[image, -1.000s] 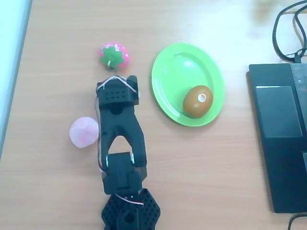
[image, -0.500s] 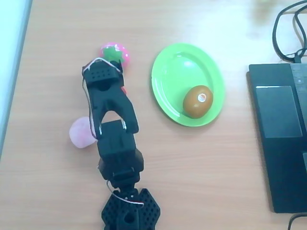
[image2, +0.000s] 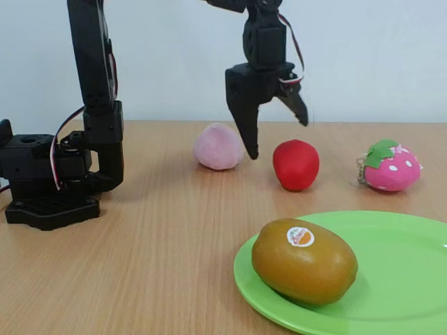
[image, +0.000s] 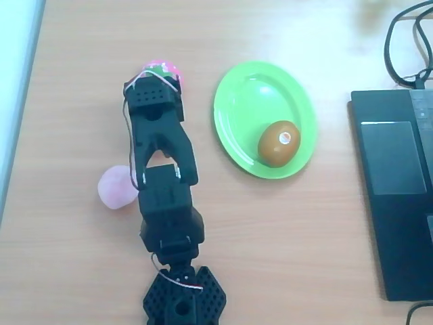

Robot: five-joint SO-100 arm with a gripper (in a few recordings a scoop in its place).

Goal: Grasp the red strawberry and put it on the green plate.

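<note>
1. We see one red strawberry [image2: 295,165], just under the gripper [image2: 276,132].
2. We see one pink strawberry [image2: 391,166], off to the gripper's side.
3. One pink ball [image2: 218,146].
4. One brown fruit [image2: 304,261].
5. One green plate [image2: 405,279].
6. One laptop [image: 396,189].

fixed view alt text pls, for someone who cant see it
A black robot arm's open gripper hangs just above a red strawberry on a wooden table, jaws apart. A pale pink ball and a pink strawberry flank it; a brown fruit lies on the green plate in front.
</note>
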